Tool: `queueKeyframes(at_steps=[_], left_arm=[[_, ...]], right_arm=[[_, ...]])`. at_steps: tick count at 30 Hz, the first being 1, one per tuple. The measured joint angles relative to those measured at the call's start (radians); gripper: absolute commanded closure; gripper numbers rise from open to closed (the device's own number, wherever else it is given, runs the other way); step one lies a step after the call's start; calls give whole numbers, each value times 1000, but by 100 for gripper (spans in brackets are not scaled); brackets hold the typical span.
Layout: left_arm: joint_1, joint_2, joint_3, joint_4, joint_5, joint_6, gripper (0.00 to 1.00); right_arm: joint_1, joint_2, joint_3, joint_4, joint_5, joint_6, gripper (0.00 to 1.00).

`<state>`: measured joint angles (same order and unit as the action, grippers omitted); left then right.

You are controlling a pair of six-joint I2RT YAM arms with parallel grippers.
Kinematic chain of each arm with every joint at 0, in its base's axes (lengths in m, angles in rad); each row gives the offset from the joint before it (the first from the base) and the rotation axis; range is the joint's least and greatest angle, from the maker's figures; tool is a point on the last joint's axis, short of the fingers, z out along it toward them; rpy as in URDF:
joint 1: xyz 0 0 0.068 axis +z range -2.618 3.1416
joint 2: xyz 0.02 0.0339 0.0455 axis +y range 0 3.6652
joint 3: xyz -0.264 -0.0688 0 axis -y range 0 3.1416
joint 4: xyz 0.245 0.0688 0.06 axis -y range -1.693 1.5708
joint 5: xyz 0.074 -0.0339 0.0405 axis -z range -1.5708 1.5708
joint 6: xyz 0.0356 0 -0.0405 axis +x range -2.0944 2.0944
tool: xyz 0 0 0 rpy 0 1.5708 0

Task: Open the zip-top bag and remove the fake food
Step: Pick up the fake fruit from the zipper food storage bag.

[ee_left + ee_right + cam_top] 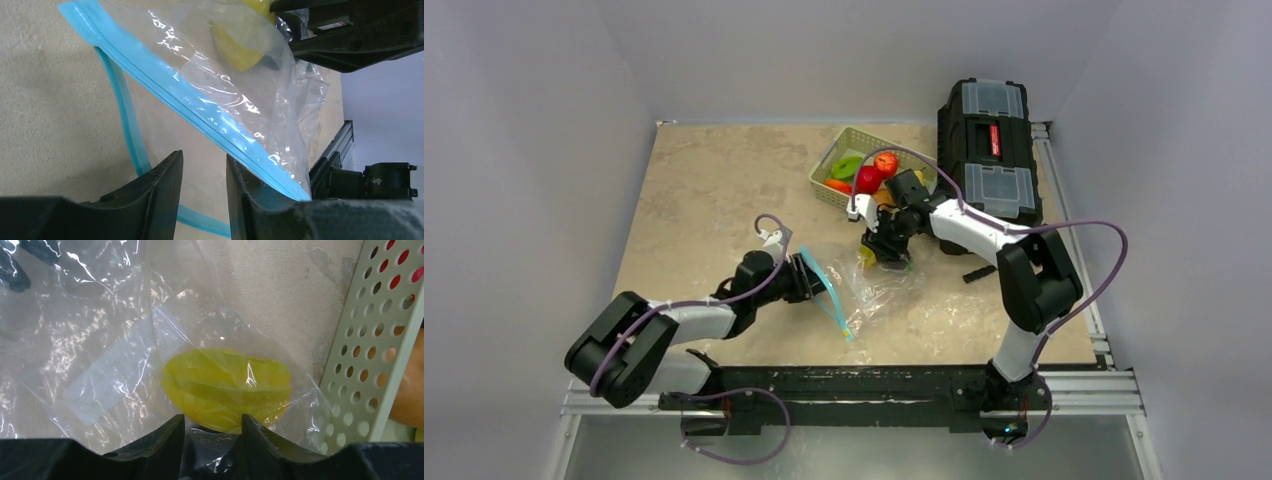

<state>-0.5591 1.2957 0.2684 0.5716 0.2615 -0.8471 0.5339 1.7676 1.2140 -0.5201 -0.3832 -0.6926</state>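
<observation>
The zip-top bag (pixel 869 290) lies mid-table, its teal zip strip (pixel 826 290) toward my left arm. The mouth is parted: one strip (pixel 125 115) lies on the table, the other (pixel 200 107) is raised and rests over my left gripper's right finger. My left gripper (pixel 204 157) (pixel 814 285) is open, with the lower strip showing between its jaws. A yellow fake food (pixel 227 387) (pixel 867 258) sits inside the bag's far corner. My right gripper (pixel 212 417) (pixel 886 248) is open and presses on the plastic, its tips at the fruit's near edge.
The pale green basket (pixel 832 160) at the back holds red, orange and green fake foods (pixel 869 178); its perforated wall (pixel 370 355) is just behind my right gripper. A black toolbox (pixel 989 150) stands at the back right. A small black piece (pixel 977 272) lies nearby.
</observation>
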Motion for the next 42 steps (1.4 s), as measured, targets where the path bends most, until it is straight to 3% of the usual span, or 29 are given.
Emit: queueKeyframes(at_steps=[4,11,16,26,34,42], left_arm=[[0,77,0,71,20,-11,62],[-1,117,24,113,30,-26,56],[-14,136,45,122,28,-29,52],[-18,133,47,105,14,-20,44],[-18,118,44,123,31,16,44],[-18,132,44,147,90,71,43]], right_arm=[[7,21,19,11,-2,4,57],[29,64,33,-16,-51,-5,75],[63,119,44,-105,-162,-35,75],[76,55,85,-295,-321,-165,62],[60,-80,88,-313,-275,-255,34],[60,-30,85,-231,-163,-359,33]])
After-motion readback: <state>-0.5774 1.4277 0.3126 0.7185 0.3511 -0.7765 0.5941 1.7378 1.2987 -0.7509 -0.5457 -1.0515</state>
